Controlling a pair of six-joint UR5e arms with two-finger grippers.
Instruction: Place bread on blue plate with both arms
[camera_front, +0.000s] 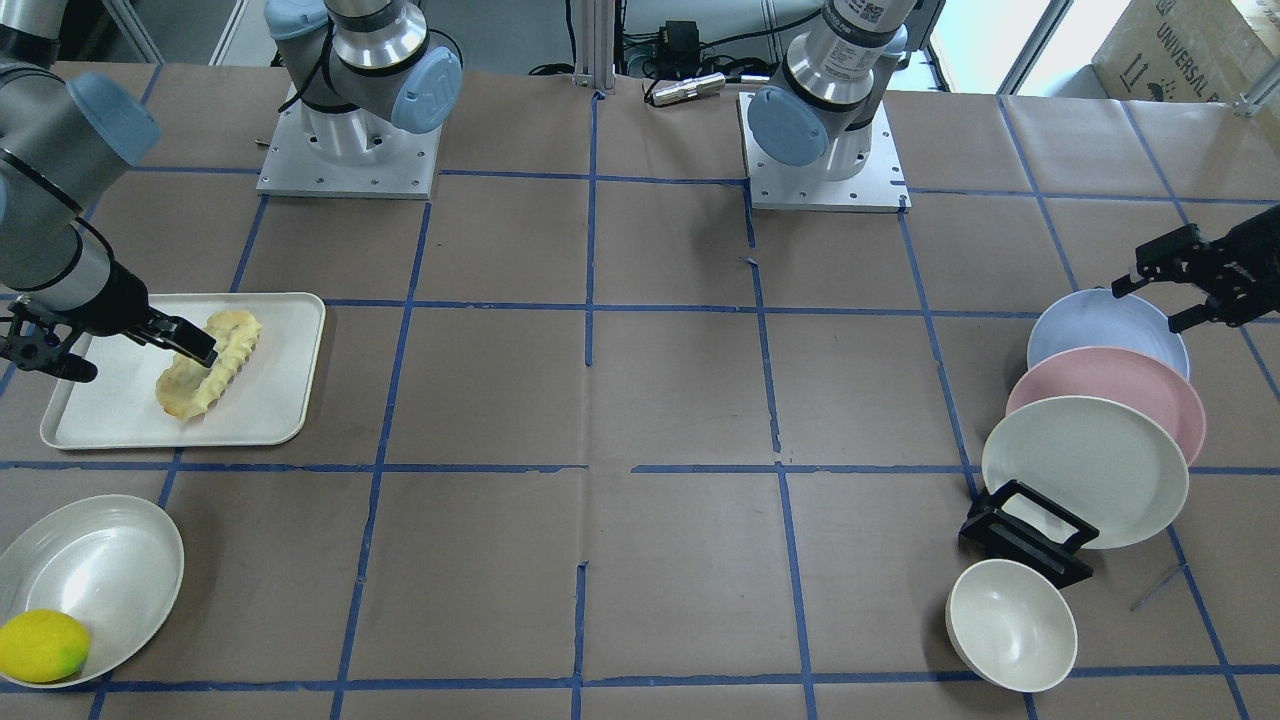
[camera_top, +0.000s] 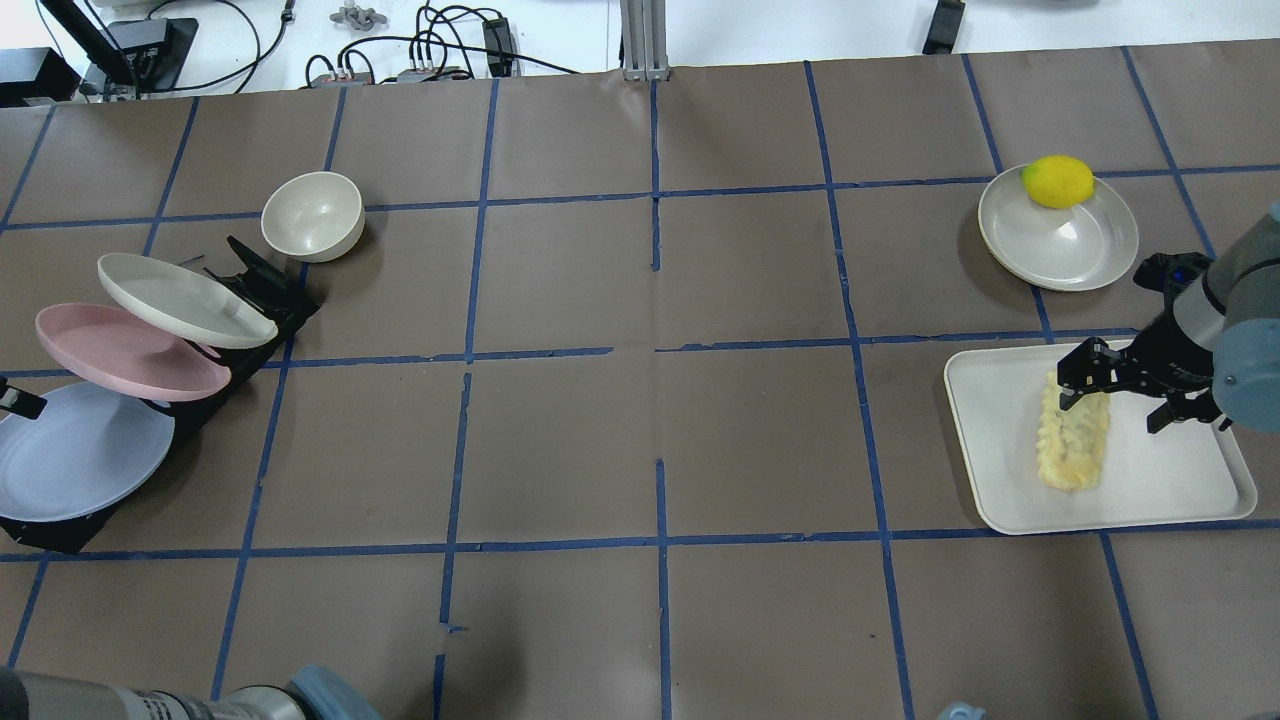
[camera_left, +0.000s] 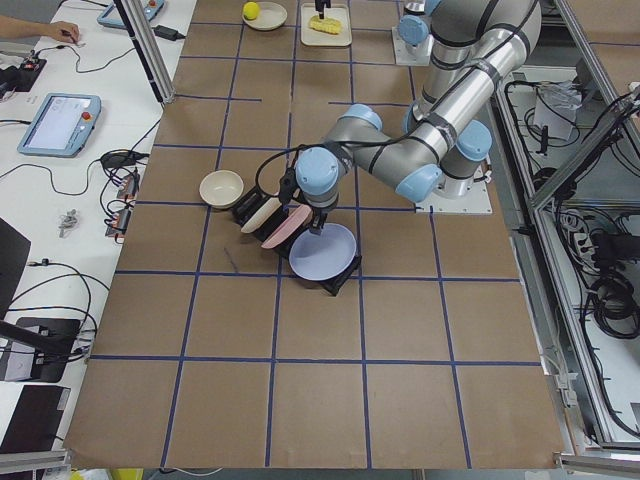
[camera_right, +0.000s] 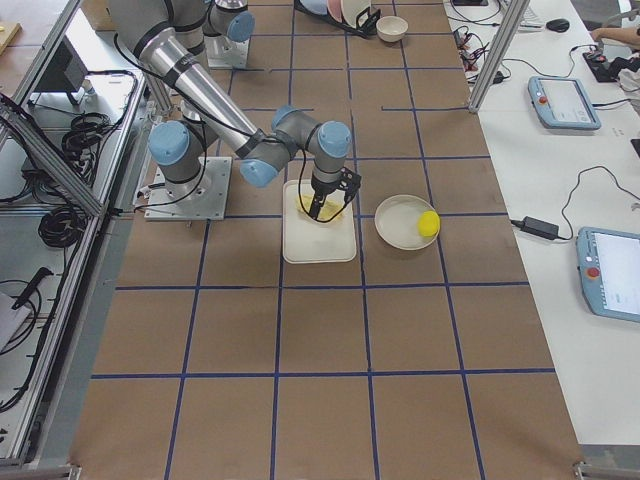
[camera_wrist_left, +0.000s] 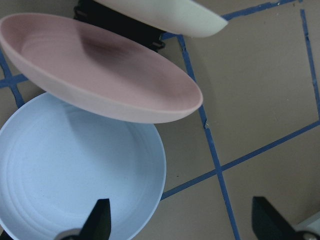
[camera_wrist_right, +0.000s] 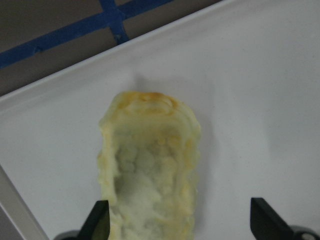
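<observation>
Table (camera_top: 640, 440) brown-papered, tape-gridded; left claw (camera_front: 1160, 297) spread by blue plate (camera_front: 1090, 335), right claw (camera_top: 1118, 395) spread over bread (camera_top: 1072, 445).

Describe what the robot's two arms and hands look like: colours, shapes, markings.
The left arm and right arm are silver-grey tubes with round light-blue joint caps. The left hand and right hand are black, each with two fingers.

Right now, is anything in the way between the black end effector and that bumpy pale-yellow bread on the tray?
Nothing visible does. The right end effector hangs open over the bumpy pale-yellow bread loaf, which lies uncovered on the white rectangular tray.
</observation>
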